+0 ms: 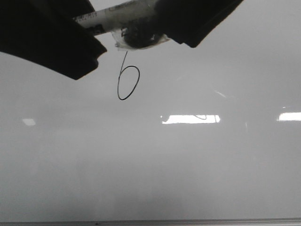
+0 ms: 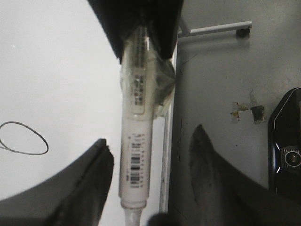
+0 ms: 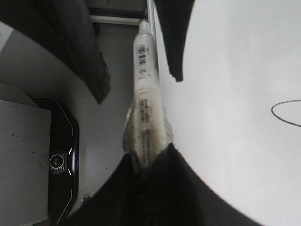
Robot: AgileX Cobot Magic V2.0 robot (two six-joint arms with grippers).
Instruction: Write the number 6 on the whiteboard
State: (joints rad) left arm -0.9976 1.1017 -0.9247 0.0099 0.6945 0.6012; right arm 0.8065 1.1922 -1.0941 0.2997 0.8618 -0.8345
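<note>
The number 6 (image 1: 127, 80) is drawn in thin black line on the whiteboard (image 1: 150, 165). Its loop also shows in the left wrist view (image 2: 23, 144) and the right wrist view (image 3: 287, 113). My right gripper (image 3: 149, 153) is shut on the taped part of a white marker (image 3: 143, 70), above the board. In the front view the marker (image 1: 117, 19) hangs just above the 6, between the right gripper (image 1: 188, 23) and the left gripper (image 1: 89, 23). My left gripper (image 2: 151, 136) is open, its fingers standing on either side of the marker's barrel (image 2: 136, 160) without touching it.
The board's metal edge (image 2: 167, 165) runs right beside the marker. Beyond it on a grey surface lie a black device with a lens (image 2: 287, 155), a metal bar (image 2: 216, 29) and tape scraps (image 2: 249, 110). Bright light reflections (image 1: 190, 119) lie on the board.
</note>
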